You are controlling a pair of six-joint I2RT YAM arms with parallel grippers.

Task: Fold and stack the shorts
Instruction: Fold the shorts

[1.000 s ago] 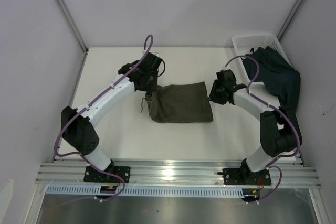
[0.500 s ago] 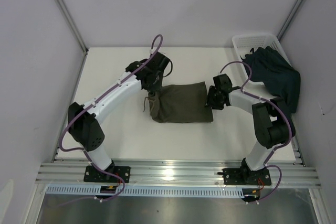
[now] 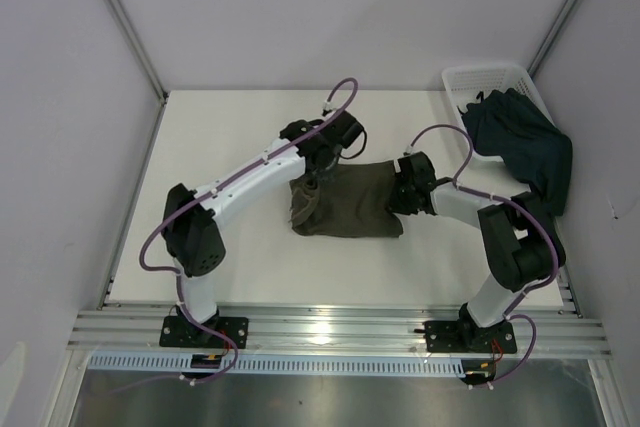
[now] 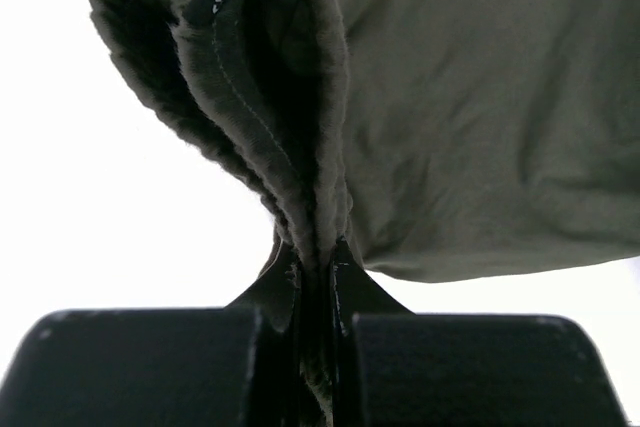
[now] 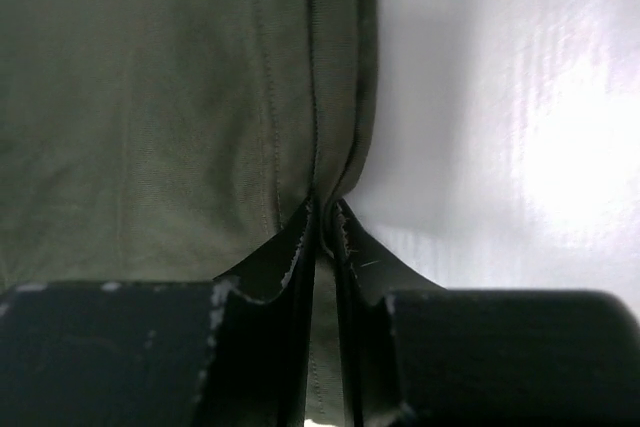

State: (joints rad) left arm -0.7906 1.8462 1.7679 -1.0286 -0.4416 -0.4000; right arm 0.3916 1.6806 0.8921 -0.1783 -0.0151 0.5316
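You're mid-fold on the first pair, and nothing is stacked yet. The olive-green soft cloth shorts are lying on the white table roughly centre, between the two arms. They're looking doubled into a compact rectangle, though I can't tell the layer count from above. Your left gripper is clenching a bunched edge on the left side of that pair. In the left wrist view the cloth is looping up out of the closed fingers in a thick fold, lifted off the table. Your right gripper is pinching the stitched hem on the right side, low against the table, with the fingertips nearly meeting and the hem between them. So both ends are being gripped, left end raised and right end down. I'm reading this as the left side going over toward the right for another fold, but that's a judgement. The dark navy-teal soft cloth shorts are hanging untouched at the far right, draped over the white plastic mesh basket and spilling down its near right side, well apart from the olive pair. Remaining as I'm seeing it: finishing and flattening this fold, pulling the navy pair out, folding it, then placing one on the other. I'm putting you roughly a third through at best.
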